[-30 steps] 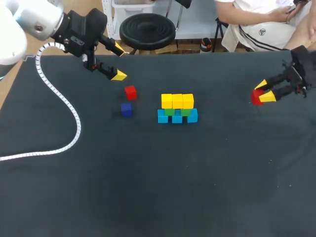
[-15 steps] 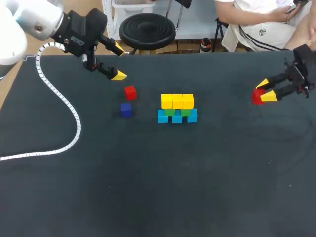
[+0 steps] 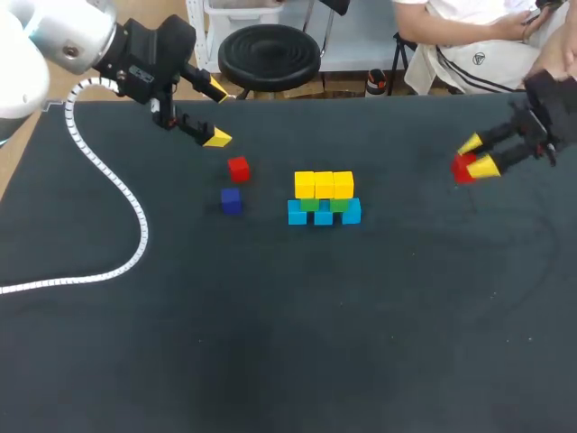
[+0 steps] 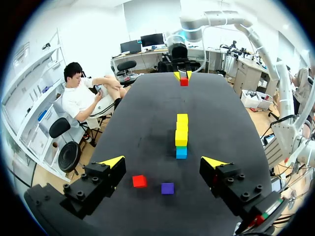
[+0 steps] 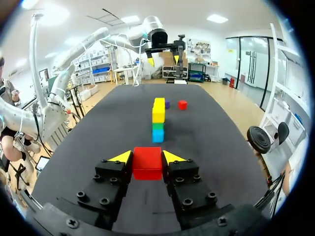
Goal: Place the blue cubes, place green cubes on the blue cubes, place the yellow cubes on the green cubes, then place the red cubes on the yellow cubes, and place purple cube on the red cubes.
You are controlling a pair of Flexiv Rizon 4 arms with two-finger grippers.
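At the far left of the table (image 3: 270,325) the left pincer (image 3: 215,115) hangs with its fingers wide apart and nothing between them. Just ahead of it on the dark top lies the loose red cube (image 3: 238,169), with the purple cube (image 3: 231,200) close beside it; both are far nearer this arm than the other.

In the middle stands the stack: a row of blue cubes (image 3: 324,216) on the table, green cubes (image 3: 311,205) on those, and yellow cubes (image 3: 324,184) on top; no red is on it yet.

At the far right the right pincer (image 3: 475,155) is clamped on the held red cube (image 3: 462,169), one finger on each side; the cube seems clear of the table and is well apart from the stack.

From this pincer's own view the stack lies straight ahead, its row running end-on away from the fingers. The carry, as I judge it, goes leftward along the line of the row; the nearest yellow cube is the first one met; the held cube must come down square on the yellow layer without nudging it.
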